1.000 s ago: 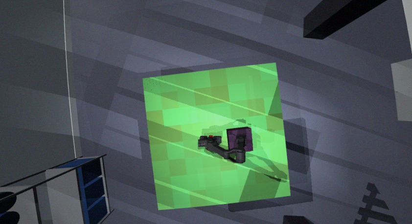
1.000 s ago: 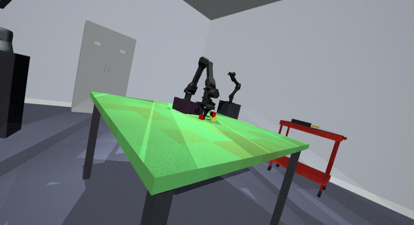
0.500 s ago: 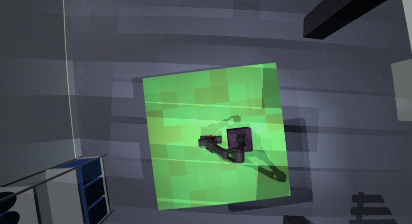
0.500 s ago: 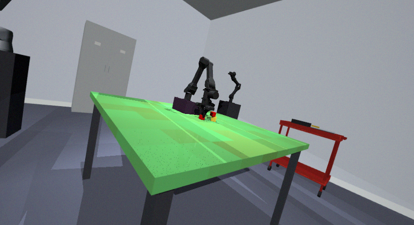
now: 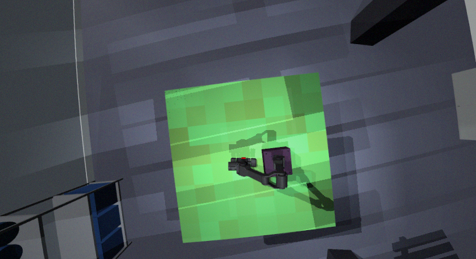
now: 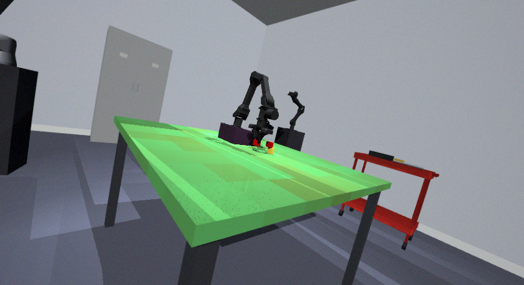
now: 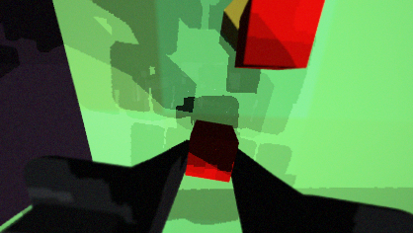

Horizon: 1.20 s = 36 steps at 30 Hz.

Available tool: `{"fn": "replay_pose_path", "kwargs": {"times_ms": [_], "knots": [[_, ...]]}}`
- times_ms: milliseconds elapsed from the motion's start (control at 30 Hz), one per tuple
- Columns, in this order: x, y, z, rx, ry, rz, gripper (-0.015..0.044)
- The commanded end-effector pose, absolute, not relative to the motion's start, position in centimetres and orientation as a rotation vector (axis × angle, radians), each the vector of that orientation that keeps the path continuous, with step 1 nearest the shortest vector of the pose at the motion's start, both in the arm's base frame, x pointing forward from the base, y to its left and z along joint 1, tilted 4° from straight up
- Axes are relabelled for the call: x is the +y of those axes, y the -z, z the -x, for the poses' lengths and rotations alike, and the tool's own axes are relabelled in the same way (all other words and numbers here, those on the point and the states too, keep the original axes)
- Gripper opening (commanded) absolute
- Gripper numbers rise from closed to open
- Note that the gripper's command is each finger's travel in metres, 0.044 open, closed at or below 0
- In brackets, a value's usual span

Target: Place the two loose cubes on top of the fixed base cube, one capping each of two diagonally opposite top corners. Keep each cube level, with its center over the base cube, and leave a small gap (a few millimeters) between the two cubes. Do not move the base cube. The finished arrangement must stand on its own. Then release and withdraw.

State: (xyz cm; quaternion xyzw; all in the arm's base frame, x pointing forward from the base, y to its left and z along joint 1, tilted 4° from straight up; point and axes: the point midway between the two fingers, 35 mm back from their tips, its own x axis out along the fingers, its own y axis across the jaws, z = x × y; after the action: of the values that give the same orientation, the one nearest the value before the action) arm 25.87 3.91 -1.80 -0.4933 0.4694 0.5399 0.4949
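Note:
My gripper (image 7: 210, 148) (image 6: 257, 140) is shut on a red cube (image 7: 213, 140) (image 6: 255, 142) and holds it a little above the table, beside the base. The cube sits between both fingertips; its upper faces are dark in the wrist view. A second red cube (image 7: 282, 32) (image 6: 269, 144) rests on top of the yellow base cube (image 7: 236, 14) (image 6: 270, 151). The wrist view cuts off both the second cube and the base at its top edge. From above, the arm hides most of the cubes; only a small red patch shows beside the gripper.
The green table (image 5: 213, 120) (image 6: 219, 165) carries the purple mounting block (image 5: 271, 157) (image 6: 233, 133) of the arm, close to the gripper. The block also shows at the left of the wrist view. A red cart (image 6: 396, 163) stands beyond the table, and shadows cross the table top.

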Motion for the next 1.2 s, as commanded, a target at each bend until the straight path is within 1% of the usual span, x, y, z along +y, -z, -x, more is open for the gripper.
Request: {"fn": "replay_pose_path", "kwargs": {"times_ms": [0,567,733,1167], "knots": [[3.9,0.4,-26.4,1.122,-1.299,1.205,0.0105],[3.5,-5.0,-26.0,1.122,-1.299,1.205,0.0105],[3.4,-5.5,-25.9,1.125,-1.296,1.202,0.0105],[4.9,-5.5,-26.3,1.302,-1.027,0.927,0.0105]]}}
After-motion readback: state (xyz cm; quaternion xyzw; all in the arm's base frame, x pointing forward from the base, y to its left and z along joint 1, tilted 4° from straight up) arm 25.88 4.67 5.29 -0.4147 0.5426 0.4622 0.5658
